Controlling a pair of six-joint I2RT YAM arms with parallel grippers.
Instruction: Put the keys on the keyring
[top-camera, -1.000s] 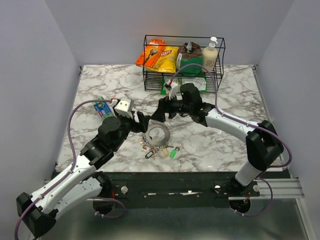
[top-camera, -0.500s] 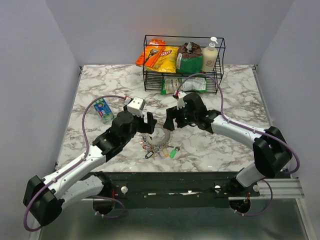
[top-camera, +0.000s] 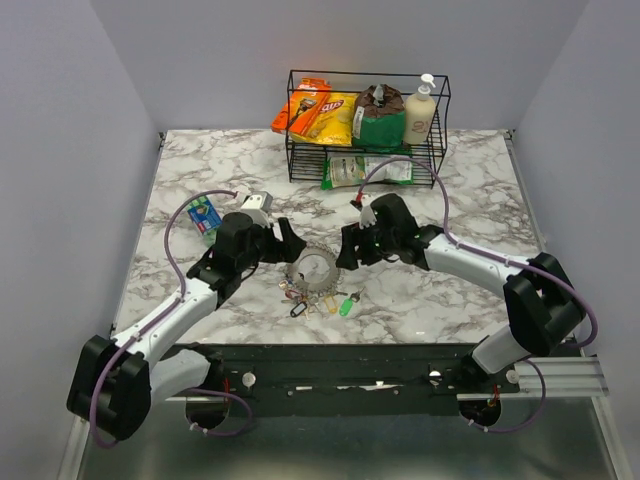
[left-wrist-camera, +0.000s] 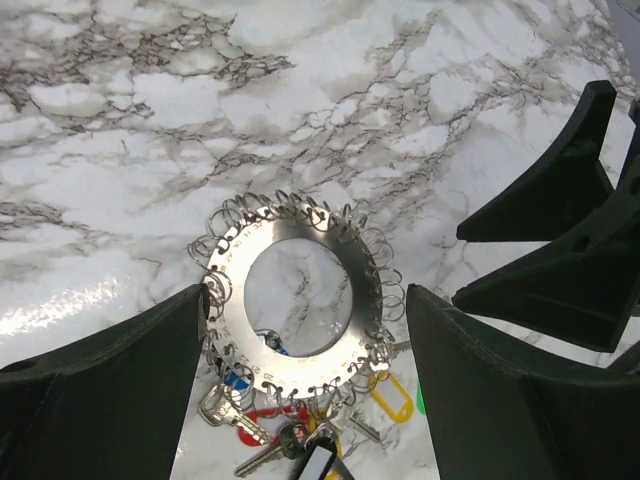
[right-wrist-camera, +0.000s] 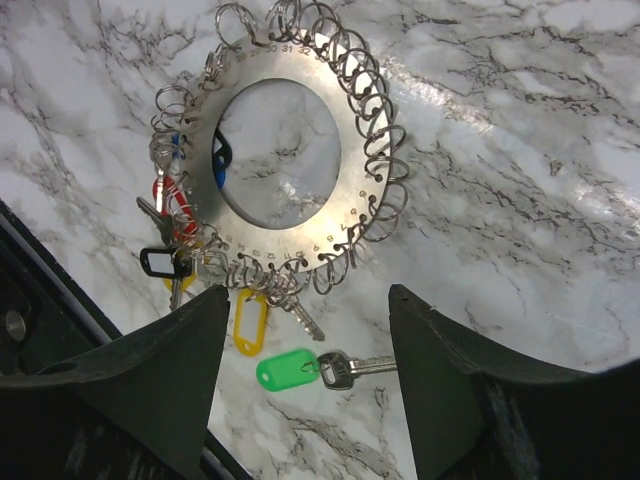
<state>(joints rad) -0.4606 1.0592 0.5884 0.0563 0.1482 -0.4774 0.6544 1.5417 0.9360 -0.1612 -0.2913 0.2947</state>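
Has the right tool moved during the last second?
Yes. The right tool has shifted away from the wire basket, toward the near side, and is now beside the keyring.

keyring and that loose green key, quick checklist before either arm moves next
1. Keyring flat on the table, seen by both wrist cameras: ok.
2. Left jaws open and empty above the keyring: ok.
3. Right jaws open and empty: ok.
4. Green key on the keyring: not ok, it lies apart beside it.
5. Other keys all hooked on coils: cannot tell.
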